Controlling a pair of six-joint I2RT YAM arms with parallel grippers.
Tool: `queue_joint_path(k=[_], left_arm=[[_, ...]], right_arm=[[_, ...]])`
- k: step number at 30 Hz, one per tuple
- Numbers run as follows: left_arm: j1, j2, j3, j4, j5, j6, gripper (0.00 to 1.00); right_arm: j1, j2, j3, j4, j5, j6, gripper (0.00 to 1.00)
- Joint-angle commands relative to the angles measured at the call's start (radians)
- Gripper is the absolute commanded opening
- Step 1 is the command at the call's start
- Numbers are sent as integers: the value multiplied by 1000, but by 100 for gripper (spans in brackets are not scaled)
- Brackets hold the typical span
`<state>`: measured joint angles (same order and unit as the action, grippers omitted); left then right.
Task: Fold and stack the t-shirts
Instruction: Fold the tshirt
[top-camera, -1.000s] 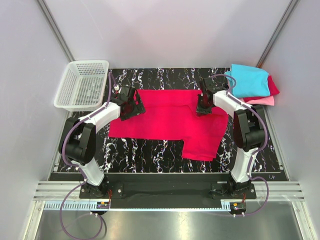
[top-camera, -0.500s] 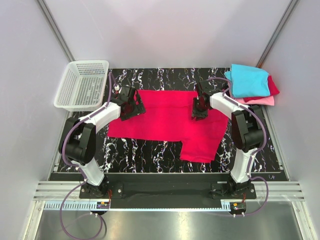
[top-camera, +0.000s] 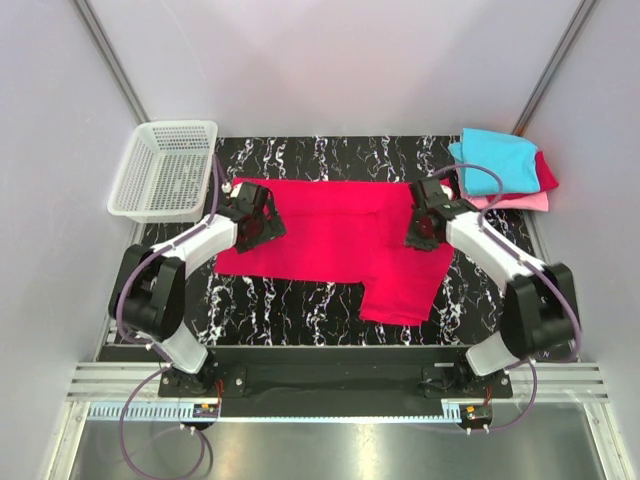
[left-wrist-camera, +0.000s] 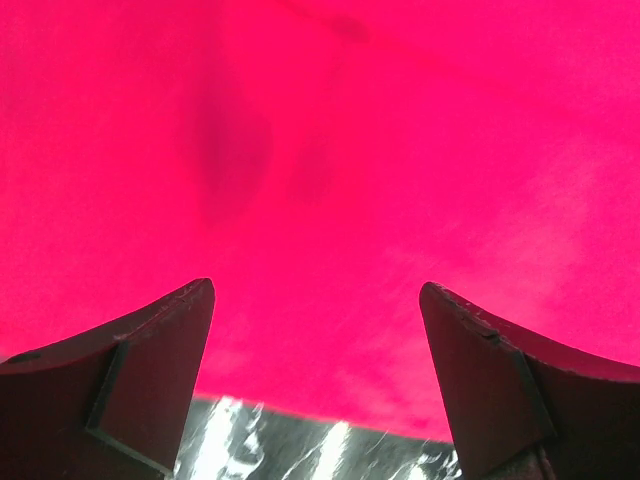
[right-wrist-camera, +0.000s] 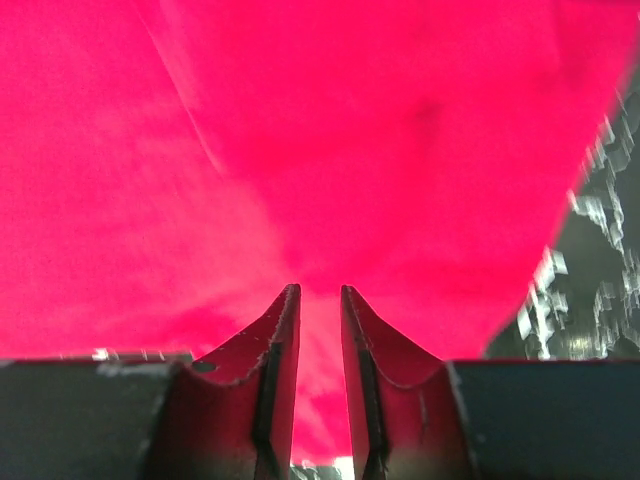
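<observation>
A bright crimson-red t-shirt (top-camera: 340, 240) lies spread flat across the middle of the black marbled table (top-camera: 300, 300). My left gripper (top-camera: 262, 222) hovers over the shirt's left end with its jaws wide apart; in the left wrist view (left-wrist-camera: 315, 290) only flat red cloth (left-wrist-camera: 350, 150) and a strip of table show between the fingers. My right gripper (top-camera: 418, 232) is low over the shirt's right part. In the right wrist view (right-wrist-camera: 320, 290) its jaws stand a narrow gap apart, with red cloth (right-wrist-camera: 300, 130) lying beneath them. At the back right sit folded cyan (top-camera: 495, 160), dark red (top-camera: 545, 175) and pink (top-camera: 525, 202) t-shirts in a stack.
A white mesh basket (top-camera: 165, 170) stands at the back left corner, just beyond the left arm. Bare marbled table shows in front of the shirt and to its right (right-wrist-camera: 590, 270). Grey walls close in the sides and back.
The right jaws went from shut to a narrow gap. The right gripper shifted right and nearer, its elbow swinging outward. The shirt's left end now lies a little further left.
</observation>
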<state>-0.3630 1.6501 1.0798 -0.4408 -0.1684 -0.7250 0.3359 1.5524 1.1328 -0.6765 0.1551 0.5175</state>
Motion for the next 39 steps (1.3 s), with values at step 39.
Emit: queue_joint_path(k=[39], left_arm=[[225, -279, -383, -29, -280, -370, 52]], right_arm=[[22, -752, -624, -113, -152, 375, 32]])
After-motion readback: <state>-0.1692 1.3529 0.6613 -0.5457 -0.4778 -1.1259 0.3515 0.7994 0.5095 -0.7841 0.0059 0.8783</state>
